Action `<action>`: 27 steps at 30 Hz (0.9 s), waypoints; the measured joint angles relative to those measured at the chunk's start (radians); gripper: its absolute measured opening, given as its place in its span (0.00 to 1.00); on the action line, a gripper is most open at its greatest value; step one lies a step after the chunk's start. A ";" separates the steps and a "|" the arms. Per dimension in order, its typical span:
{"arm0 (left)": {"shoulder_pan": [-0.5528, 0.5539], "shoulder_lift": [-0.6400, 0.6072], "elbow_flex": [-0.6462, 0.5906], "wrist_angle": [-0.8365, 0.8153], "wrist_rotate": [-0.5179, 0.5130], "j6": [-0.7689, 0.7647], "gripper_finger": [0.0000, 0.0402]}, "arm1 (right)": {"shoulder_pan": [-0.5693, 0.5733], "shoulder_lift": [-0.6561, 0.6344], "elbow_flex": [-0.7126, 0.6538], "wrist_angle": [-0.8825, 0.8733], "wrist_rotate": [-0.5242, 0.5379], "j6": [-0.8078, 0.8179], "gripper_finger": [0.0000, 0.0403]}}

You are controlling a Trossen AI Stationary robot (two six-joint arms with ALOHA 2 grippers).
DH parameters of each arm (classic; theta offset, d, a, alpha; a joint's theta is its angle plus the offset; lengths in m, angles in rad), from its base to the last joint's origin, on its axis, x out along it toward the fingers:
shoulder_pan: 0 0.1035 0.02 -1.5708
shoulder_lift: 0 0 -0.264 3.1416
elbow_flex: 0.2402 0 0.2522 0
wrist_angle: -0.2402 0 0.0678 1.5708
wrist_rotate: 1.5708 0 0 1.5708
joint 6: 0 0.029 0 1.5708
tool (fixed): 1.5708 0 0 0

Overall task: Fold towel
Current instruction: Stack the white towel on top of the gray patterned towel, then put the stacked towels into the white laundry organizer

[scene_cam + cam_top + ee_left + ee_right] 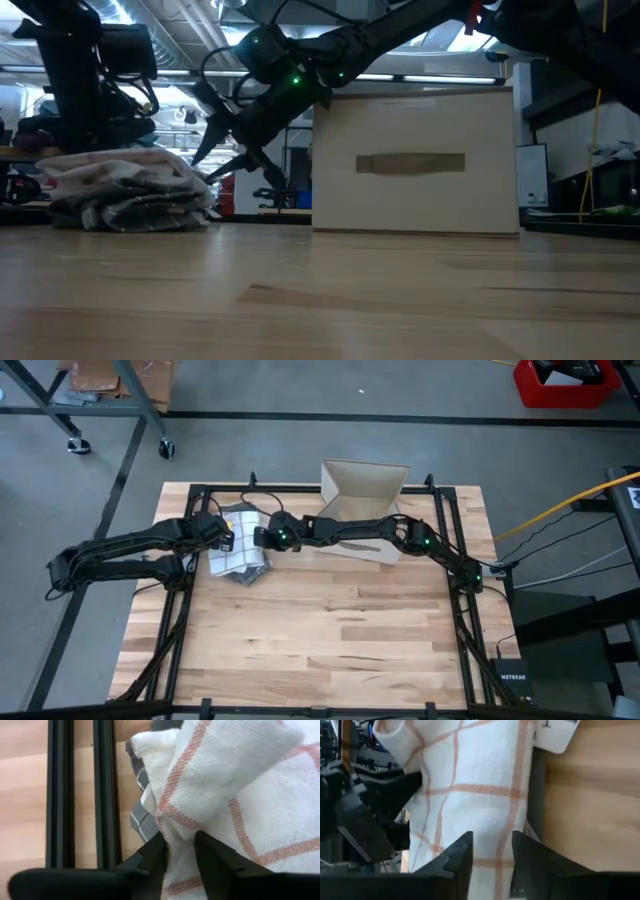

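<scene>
The left gripper [180, 852] and right gripper [492, 852] each stand with fingers slightly apart, the checked towel [240, 545] between them; whether either grips is unclear. The towel lies bunched on the wooden table [330, 630] between both grippers. Beyond the right gripper stands a cardboard box [365, 495]. "NETGEAR" is legible on a black box.

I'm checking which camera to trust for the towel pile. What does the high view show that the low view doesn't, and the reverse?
Only the high view shows the left gripper at the towel's left side, the right gripper at its right side, and the cardboard box as open-topped. Only the low view shows the towel heaped in layers, and one gripper with fingers parted, raised beside it. Both show the towel, the box and the wooden table.
</scene>
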 joint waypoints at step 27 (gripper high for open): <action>0.049 -0.001 0.164 0.007 -0.105 0.112 0.42 | 0.047 0.020 -0.001 0.302 0.233 -0.004 0.33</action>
